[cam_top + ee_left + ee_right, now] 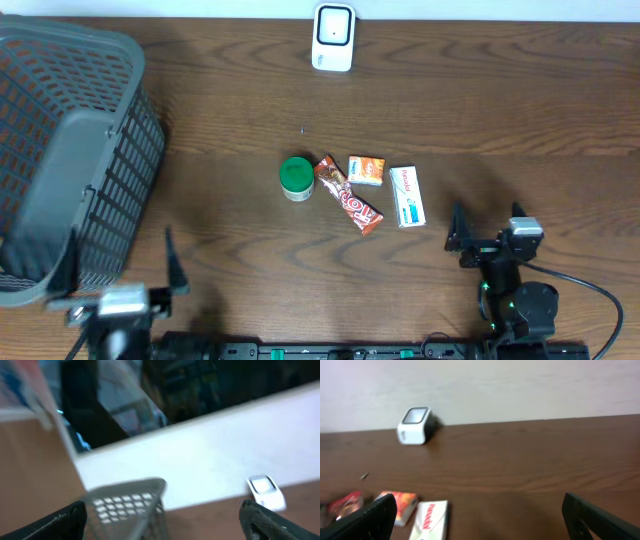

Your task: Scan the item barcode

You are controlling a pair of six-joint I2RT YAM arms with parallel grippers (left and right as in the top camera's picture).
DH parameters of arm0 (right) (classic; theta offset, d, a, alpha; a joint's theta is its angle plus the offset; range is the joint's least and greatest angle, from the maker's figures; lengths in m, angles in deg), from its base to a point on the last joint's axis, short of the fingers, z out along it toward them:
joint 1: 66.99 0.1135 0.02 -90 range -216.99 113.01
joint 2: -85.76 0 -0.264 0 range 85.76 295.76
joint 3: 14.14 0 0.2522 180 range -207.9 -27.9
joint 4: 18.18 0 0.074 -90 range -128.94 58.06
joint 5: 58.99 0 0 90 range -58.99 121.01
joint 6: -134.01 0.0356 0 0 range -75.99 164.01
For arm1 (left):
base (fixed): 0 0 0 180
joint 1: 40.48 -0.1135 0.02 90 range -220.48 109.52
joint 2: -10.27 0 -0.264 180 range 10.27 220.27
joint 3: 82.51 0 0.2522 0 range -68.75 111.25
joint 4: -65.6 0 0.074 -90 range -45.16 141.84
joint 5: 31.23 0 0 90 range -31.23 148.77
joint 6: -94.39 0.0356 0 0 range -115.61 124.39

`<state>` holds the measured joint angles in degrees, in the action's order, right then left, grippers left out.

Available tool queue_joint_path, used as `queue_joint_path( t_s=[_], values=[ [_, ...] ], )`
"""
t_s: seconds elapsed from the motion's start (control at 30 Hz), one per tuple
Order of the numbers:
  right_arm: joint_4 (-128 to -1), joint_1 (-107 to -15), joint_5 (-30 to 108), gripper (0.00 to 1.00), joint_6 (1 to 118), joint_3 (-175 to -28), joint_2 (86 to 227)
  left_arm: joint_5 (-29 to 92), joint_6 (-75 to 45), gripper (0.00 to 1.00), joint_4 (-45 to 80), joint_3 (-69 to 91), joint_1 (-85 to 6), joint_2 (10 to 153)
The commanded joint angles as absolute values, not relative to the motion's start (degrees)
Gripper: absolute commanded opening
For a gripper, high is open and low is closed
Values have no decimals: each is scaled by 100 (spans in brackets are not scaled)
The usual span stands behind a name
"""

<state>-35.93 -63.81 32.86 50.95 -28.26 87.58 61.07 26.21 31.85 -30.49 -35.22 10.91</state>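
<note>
Right gripper (486, 226): jaws spread wide, nothing between them, low over the near edge of the table (520, 110). Left gripper (122, 262): also wide and empty, sits just beside the grey basket (70, 150), and its camera looks off past the items.

Nearest item to the right gripper is the white carton (407, 196), just ahead and to its left. Its long axis runs near-to-far, roughly along the arm's reach. In the right wrist view the carton (429, 521) shows low and left of centre.

Further left is a loose row: orange box (366, 169), chocolate bar (349, 195) lying diagonal, green tin (296, 177). The barcode scanner (333, 38) stands at the far edge, well apart from the items.

Judgement: nothing is picked yet and the right arm is clearly nearer. It probably needs to go forward-left and close across the carton's short width. Can't tell where the barcode is.
</note>
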Motion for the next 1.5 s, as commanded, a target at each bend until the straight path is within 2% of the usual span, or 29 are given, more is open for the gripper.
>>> queue_joint_path(
  t_s=[0.0,0.2,0.33,0.5,0.63,0.77,0.9,1.0,1.2,1.47],
  values=[
    [-3656,-6389,3839,99,5062,-2868,9064,5781,2239,98,3399,-3489,-3542,1045],
    [-4191,-6389,4023,99,5064,-3329,9923,5762,1942,98,3585,-4048,-3542,1045],
    [-4841,-6389,4215,99,5084,-4262,10679,5762,1924,98,3585,-4297,-3542,1045],
    [-6454,-6389,4357,99,5370,-5958,12085,5663,1817,98,3580,-4544,-3542,1045],
    [-7758,-6389,5721,99,5384,-7379,13414,5574,1817,98,3530,-4632,-3542,1045],
    [-7892,-6389,6818,99,5381,-7836,14122,5465,1732,98,3515,-4717,-3542,1045],
    [-7785,-6389,7102,99,5427,-7838,14644,5233,1736,98,3524,-4909,-3542,1045],
    [-7691,-6387,7010,99,5451,-7838,14907,5233,1734,98,3585,-5148,-3542,1045],
    [-7962,-6103,4847,99,5982,-7838,15254,5233,1736,98,3808,-5598,-3542,1045],
    [-7632,-5587,3981,99,6299,-7838,15648,5233,1738,98,3823,-5880,-3544,1047]
  ],
)
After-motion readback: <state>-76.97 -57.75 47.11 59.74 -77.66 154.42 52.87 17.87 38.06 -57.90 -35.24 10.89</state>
